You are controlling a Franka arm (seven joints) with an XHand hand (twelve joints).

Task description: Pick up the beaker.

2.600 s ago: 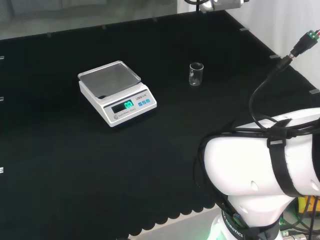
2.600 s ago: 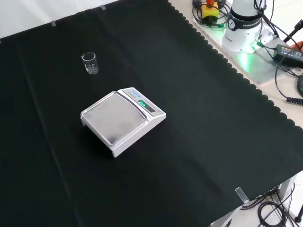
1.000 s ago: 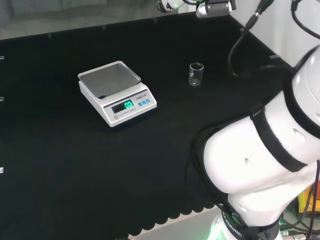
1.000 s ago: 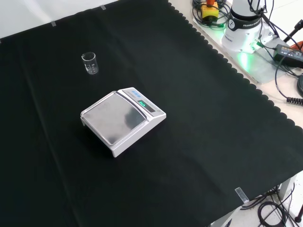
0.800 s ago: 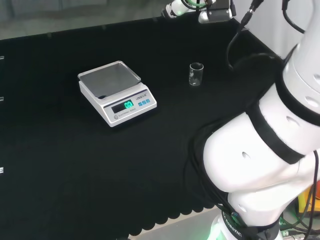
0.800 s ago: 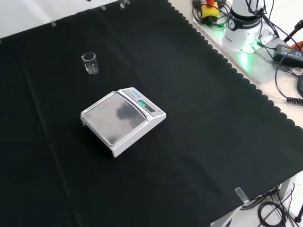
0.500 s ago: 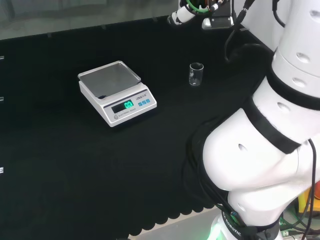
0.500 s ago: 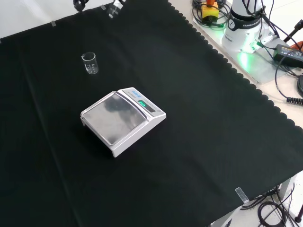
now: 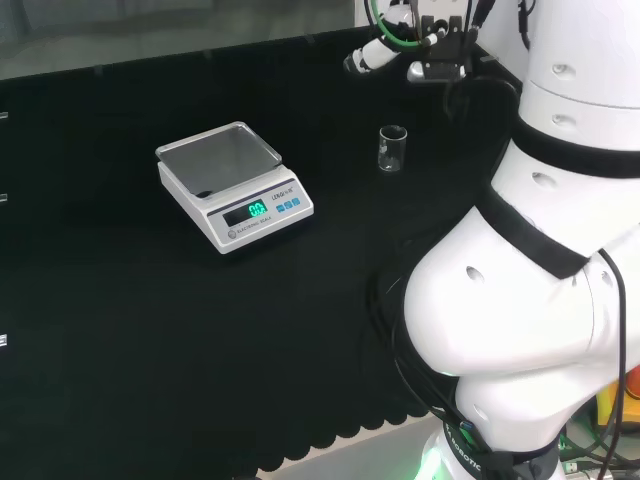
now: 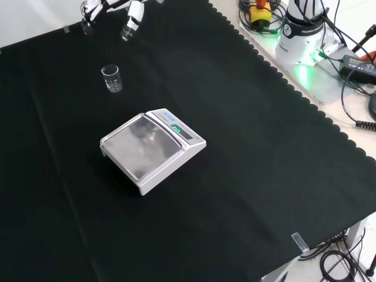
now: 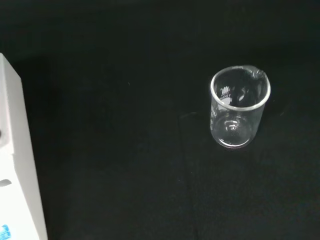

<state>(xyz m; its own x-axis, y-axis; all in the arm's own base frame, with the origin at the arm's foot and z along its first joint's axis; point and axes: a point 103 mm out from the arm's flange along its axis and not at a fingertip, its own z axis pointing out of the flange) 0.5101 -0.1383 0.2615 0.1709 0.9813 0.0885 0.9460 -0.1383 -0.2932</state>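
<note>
A small clear glass beaker (image 9: 392, 148) stands upright and empty on the black cloth, to the right of the scale in the head view. The front view has this beaker (image 10: 111, 79) at the upper left, and it is close in the wrist view (image 11: 239, 107), spout turned away. The hand (image 10: 130, 21) hangs above and just beyond the beaker at the front view's top edge, fingers spread and pointing down, holding nothing. In the head view the hand (image 9: 366, 58) sits above the beaker, apart from it.
A white digital scale (image 9: 234, 185) with a steel pan and lit display stands mid-cloth (image 10: 153, 150); its corner (image 11: 15, 165) is in the wrist view. The arm's white links (image 9: 540, 250) stand at the head view's right. The arm's base and cables (image 10: 305, 35) lie beyond the cloth's scalloped edge.
The hand has come down into both views from the top, toward the beaker, and the arm's links have swung up and forward. Beaker and scale have not moved.
</note>
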